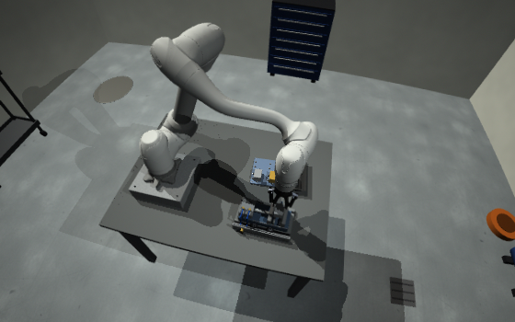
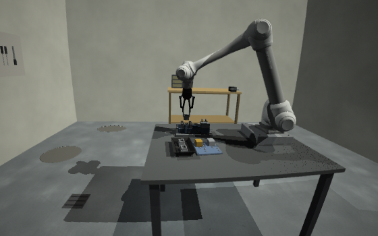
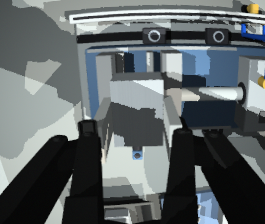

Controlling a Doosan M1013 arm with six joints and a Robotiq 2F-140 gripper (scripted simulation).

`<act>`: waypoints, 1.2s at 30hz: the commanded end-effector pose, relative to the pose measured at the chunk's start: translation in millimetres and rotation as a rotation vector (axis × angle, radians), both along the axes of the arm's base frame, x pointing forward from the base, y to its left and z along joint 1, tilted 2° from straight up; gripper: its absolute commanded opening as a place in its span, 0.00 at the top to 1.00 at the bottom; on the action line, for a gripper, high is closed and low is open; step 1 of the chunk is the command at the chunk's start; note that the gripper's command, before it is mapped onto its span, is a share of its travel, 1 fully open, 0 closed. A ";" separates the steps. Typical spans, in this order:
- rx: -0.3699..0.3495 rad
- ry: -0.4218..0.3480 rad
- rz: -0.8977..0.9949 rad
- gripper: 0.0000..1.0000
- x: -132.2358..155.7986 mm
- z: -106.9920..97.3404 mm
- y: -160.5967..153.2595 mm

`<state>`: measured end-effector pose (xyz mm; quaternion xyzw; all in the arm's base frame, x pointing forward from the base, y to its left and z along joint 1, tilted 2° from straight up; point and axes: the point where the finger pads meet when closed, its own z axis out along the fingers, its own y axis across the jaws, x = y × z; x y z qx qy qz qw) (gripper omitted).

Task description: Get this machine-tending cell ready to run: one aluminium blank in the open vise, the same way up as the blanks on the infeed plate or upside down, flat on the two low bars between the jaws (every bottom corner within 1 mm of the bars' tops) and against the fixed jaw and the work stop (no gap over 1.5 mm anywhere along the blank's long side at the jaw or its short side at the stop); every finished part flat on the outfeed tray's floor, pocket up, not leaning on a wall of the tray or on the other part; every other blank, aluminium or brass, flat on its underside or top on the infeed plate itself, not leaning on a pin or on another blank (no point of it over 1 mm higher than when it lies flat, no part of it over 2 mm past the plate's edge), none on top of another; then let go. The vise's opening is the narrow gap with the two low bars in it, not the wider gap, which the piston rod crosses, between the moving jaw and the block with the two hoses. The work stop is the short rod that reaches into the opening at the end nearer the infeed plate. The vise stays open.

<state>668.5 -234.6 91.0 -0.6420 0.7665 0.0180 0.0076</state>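
My gripper [image 1: 283,206] [image 2: 186,115] [image 3: 137,110] is shut on a grey aluminium blank [image 3: 137,95], held above the opening of the vise [image 1: 266,220] [image 2: 198,129]. In the wrist view the blank overlaps the gap between the fixed jaw [image 3: 104,65] and the moving jaw [image 3: 172,65], hiding much of the low bars. The work stop's mount [image 3: 137,155] shows below the blank. Another aluminium blank [image 1: 257,174] [image 2: 210,141] and a brass blank [image 1: 272,176] [image 2: 198,142] sit on the blue infeed plate [image 1: 263,163] [image 2: 212,150]. Two finished parts [image 2: 181,141] [image 2: 183,148] lie in the dark outfeed tray.
The block with the hoses [image 3: 260,107] stands beyond the piston rod [image 3: 218,93], right of the moving jaw in the wrist view. A rail [image 3: 173,18] runs along the vise's far side. The outfeed tray is beside the infeed plate, partly hidden by the arm in the top view.
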 end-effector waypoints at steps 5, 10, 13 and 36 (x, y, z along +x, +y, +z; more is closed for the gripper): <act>-0.003 0.003 0.005 1.00 -1.5 -7.6 -1.9; -0.003 0.003 0.005 1.00 -1.5 -11.4 -1.8; -0.003 0.003 0.005 1.00 -1.5 -13.6 -1.7; -0.003 0.003 0.005 1.00 -1.7 -21.6 -1.4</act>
